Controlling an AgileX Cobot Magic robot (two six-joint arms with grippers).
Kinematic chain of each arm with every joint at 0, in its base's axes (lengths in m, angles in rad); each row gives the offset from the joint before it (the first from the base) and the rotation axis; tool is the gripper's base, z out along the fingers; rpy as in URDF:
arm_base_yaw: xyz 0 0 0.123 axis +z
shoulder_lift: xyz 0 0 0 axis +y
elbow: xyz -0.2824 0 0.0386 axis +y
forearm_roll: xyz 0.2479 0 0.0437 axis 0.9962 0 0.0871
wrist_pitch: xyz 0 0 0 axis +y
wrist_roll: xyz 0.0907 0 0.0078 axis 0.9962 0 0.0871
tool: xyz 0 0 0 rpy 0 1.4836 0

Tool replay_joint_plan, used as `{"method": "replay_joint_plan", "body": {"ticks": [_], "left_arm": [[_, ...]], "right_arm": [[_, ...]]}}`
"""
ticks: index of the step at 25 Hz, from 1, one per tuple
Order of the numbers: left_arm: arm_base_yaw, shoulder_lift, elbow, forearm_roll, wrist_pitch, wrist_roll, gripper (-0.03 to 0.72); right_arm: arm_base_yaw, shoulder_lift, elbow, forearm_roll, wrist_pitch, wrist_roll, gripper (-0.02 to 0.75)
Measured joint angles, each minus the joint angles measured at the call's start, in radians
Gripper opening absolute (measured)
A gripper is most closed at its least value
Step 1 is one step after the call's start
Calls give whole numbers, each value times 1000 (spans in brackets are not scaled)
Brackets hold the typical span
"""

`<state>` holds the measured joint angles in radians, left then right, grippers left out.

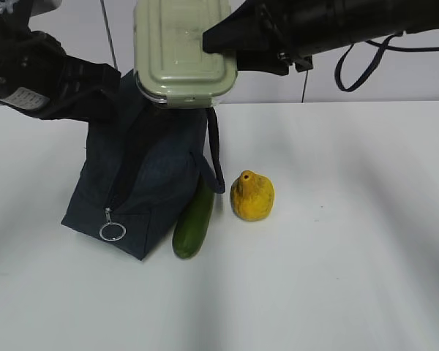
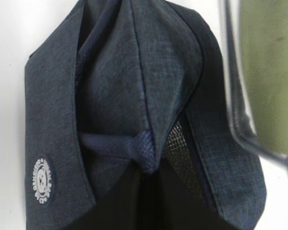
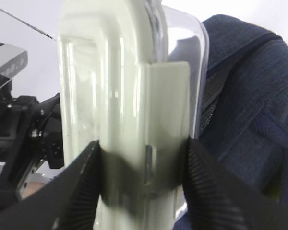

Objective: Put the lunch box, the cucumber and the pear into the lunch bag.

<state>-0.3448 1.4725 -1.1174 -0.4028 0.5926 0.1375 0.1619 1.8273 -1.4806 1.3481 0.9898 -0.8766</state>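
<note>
The lunch box (image 1: 183, 51), clear with a sage-green lid, hangs in the air above the lunch bag (image 1: 146, 183). My right gripper (image 1: 214, 40) is shut on the box's end; the right wrist view shows the pads (image 3: 81, 184) pressing both sides of the lunch box (image 3: 125, 96). My left gripper (image 1: 111, 79) is at the bag's top, and in the left wrist view it (image 2: 149, 179) pinches a fold of the navy lunch bag (image 2: 134, 86). The cucumber (image 1: 194, 219) lies against the bag's right side. The pear (image 1: 252, 196) stands just right of it.
The bag's zipper ring pull (image 1: 112, 232) hangs at its near end, and a loop handle (image 1: 216, 153) droops over the cucumber. The white table (image 1: 351, 256) extends to the right and front. A dark cable loop (image 1: 358, 66) hangs from the right arm.
</note>
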Motion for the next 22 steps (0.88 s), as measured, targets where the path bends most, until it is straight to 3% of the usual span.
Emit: {"method": "replay_joint_plan", "body": {"ticks": [10,22], "left_arm": [[0,0,0,-8,-1,0,3],[0,1,0,-8,-8,0,3]], "right_arm": [[57,54,0,3,-61,-23,383],[57,100,0,-161,-78,49,383]]}}
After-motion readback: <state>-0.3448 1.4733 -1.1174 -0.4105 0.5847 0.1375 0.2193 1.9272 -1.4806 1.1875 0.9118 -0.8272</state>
